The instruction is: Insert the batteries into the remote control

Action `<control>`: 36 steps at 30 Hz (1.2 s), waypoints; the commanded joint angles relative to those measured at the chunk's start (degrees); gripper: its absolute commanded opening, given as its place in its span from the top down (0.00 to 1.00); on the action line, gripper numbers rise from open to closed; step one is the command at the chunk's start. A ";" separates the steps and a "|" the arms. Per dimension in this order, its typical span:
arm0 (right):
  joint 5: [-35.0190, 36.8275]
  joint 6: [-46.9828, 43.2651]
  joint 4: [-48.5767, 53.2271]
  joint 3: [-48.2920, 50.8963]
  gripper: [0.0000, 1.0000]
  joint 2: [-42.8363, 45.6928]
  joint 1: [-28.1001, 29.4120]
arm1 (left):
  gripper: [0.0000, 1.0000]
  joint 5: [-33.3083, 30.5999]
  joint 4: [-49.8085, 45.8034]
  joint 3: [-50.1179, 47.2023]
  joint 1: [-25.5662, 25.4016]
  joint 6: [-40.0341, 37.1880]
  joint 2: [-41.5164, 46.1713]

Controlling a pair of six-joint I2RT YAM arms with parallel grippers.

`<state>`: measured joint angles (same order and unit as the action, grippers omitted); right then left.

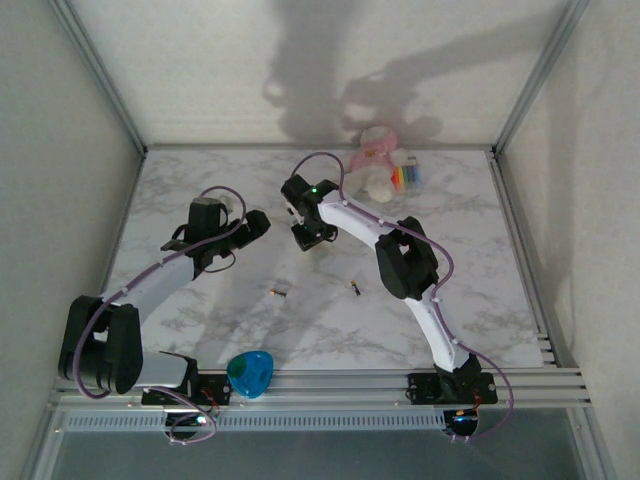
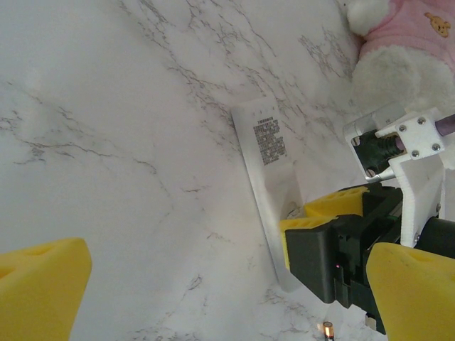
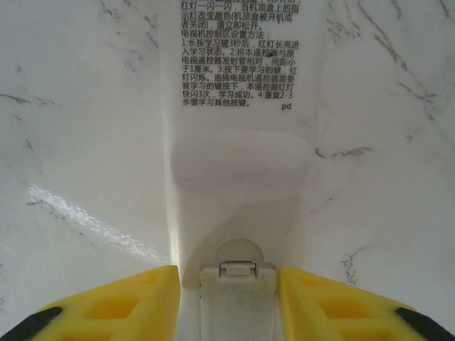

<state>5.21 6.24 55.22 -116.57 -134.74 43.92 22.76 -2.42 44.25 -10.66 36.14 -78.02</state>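
Observation:
The remote control [image 2: 266, 153] lies on its buttons, its white back with printed text facing up [image 3: 238, 85]. My right gripper [image 3: 229, 298] is closing on its near end, one yellow finger [image 3: 124, 305] on each side of the battery cover [image 3: 238, 291], which is in place. The right gripper [image 1: 305, 238] sits at the table's middle back. My left gripper [image 2: 227, 298] hangs open just left of the remote [image 1: 258, 222], holding nothing. Two batteries lie loose on the marble, both dark with copper-coloured ends. One battery [image 2: 328, 329] shows near the remote's end.
A pink and white plush toy [image 1: 375, 165] and a small rainbow-striped item [image 1: 405, 178] sit at the back right. A blue rounded object [image 1: 250, 373] lies at the front edge between the arm bases. Metal rails frame the marble table [image 1: 480, 300].

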 commanded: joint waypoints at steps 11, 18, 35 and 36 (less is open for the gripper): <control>2.47 1.65 0.26 1.06 0.66 3.25 0.42 | 0.00 0.63 0.24 1.04 0.32 -0.68 1.03; 3.14 4.61 -0.37 2.78 0.66 7.35 -0.85 | 0.00 1.10 0.57 0.75 0.31 -0.46 1.12; 0.25 3.10 -3.23 5.68 0.53 6.54 -1.39 | 0.00 1.23 0.60 0.40 -0.06 -0.10 1.55; 0.24 2.83 -2.82 4.97 0.52 5.67 -1.40 | 0.00 1.27 0.49 0.40 -0.02 -0.10 1.68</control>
<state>5.80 10.46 51.64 -109.25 -126.02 42.15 23.00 -2.37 44.23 -10.68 36.16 -78.02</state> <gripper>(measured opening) 0.473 0.996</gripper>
